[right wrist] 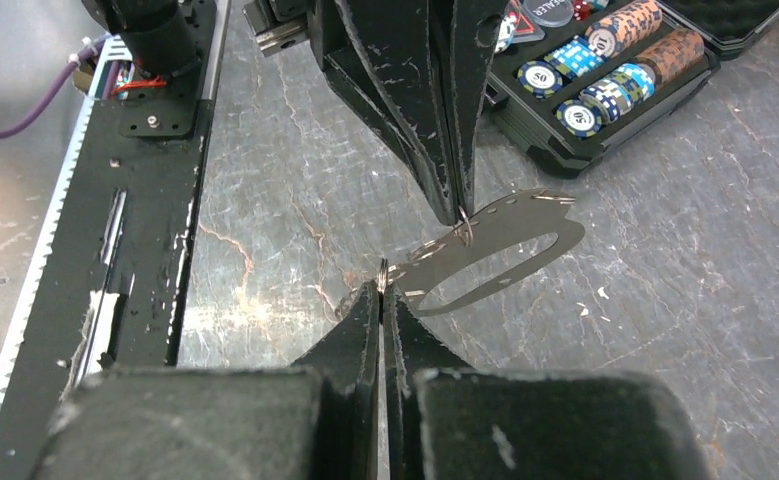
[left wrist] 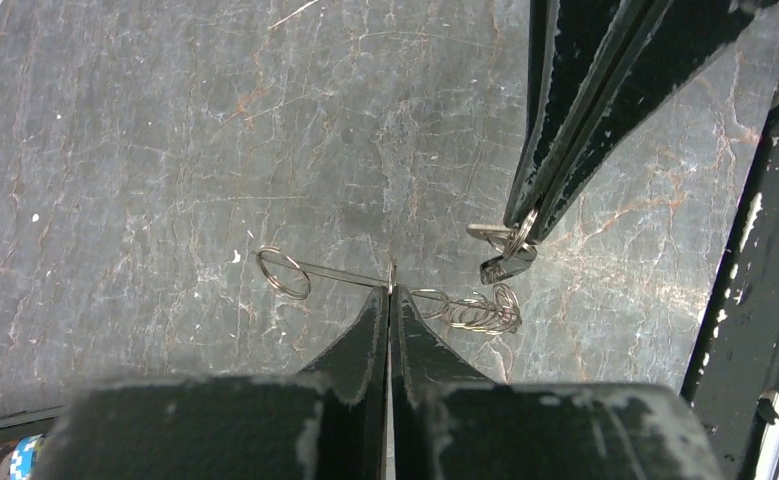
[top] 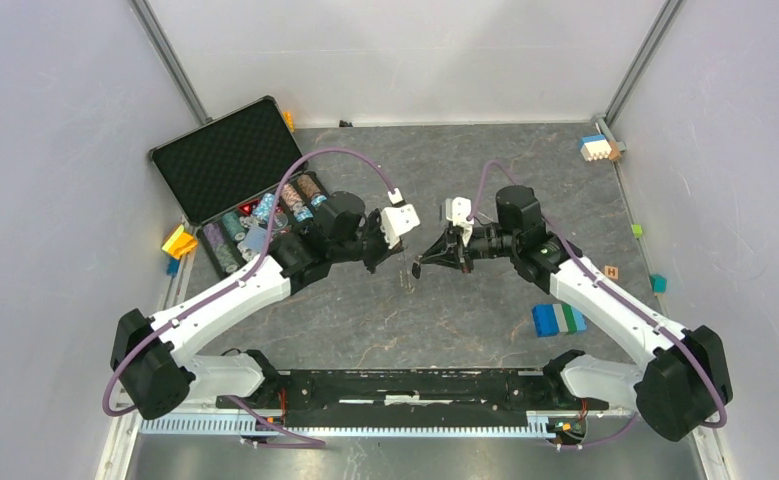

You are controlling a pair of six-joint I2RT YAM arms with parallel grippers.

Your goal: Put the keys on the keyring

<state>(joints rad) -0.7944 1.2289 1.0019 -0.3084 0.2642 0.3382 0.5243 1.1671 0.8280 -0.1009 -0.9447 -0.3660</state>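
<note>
The keyring (right wrist: 550, 232) is a flat grey D-shaped loop with small wire rings along its jagged edge. It hangs above the table mid-scene (top: 406, 276). My left gripper (left wrist: 390, 290) is shut on its thin edge, which in the left wrist view shows only as a line with rings (left wrist: 480, 311). In the right wrist view the left gripper (right wrist: 462, 218) comes down from the top. My right gripper (right wrist: 382, 282) is shut on a small split ring. The key (left wrist: 506, 266), black-headed with a silver blade, dangles from that ring just beside the keyring. Both grippers nearly meet, the right gripper (top: 417, 268) tip to tip with the left.
An open black case (top: 227, 165) with rows of poker chips (right wrist: 605, 85) lies at the back left. A blue-green block (top: 558, 319) sits front right and a white-blue block (top: 597, 148) back right. The black base rail (top: 405, 385) runs along the near edge.
</note>
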